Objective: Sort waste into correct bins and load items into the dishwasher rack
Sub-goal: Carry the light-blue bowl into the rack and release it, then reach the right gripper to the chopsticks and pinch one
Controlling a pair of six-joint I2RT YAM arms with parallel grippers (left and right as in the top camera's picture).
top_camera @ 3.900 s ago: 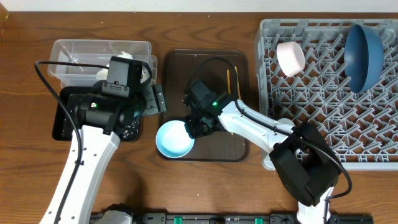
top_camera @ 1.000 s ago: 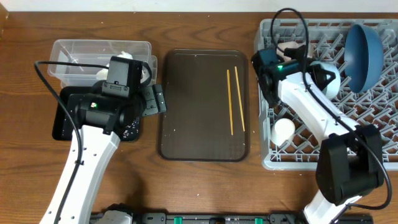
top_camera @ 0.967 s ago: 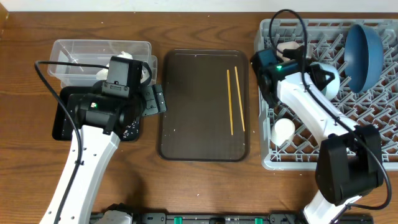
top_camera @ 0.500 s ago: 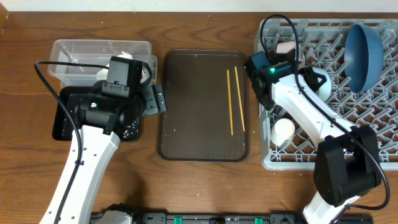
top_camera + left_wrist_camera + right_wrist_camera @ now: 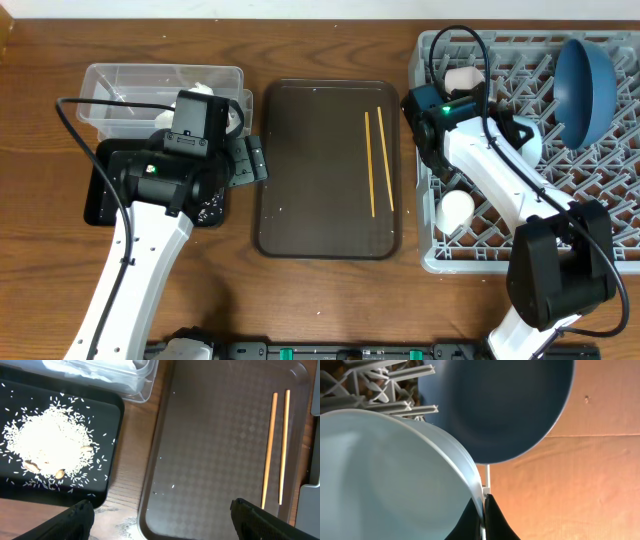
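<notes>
My right gripper point(image 5: 482, 512) is shut on the rim of the light blue bowl point(image 5: 385, 475), which it holds on edge inside the grey dishwasher rack point(image 5: 600, 200). That bowl point(image 5: 528, 133) sits just left of the upright dark blue bowl point(image 5: 585, 75). A white bowl point(image 5: 465, 77) and a small white cup point(image 5: 457, 208) also stand in the rack. Two chopsticks point(image 5: 380, 160) lie on the brown tray point(image 5: 310, 170). My left gripper point(image 5: 170, 522) hangs open over that tray's edge, beside the rice scraps point(image 5: 47, 445) on the black tray point(image 5: 107, 415). Tissue point(image 5: 205, 92) lies in the clear tub point(image 5: 130, 85).
The brown tray point(image 5: 220, 435) lies between the bins and the rack. The rack's pegs point(image 5: 380, 385) stand close around the held bowl. Bare wooden table point(image 5: 330, 310) runs along the front.
The right gripper has carried the light blue bowl from the brown tray into the rack, and shifted slightly there in the last second. The left arm has not moved.
</notes>
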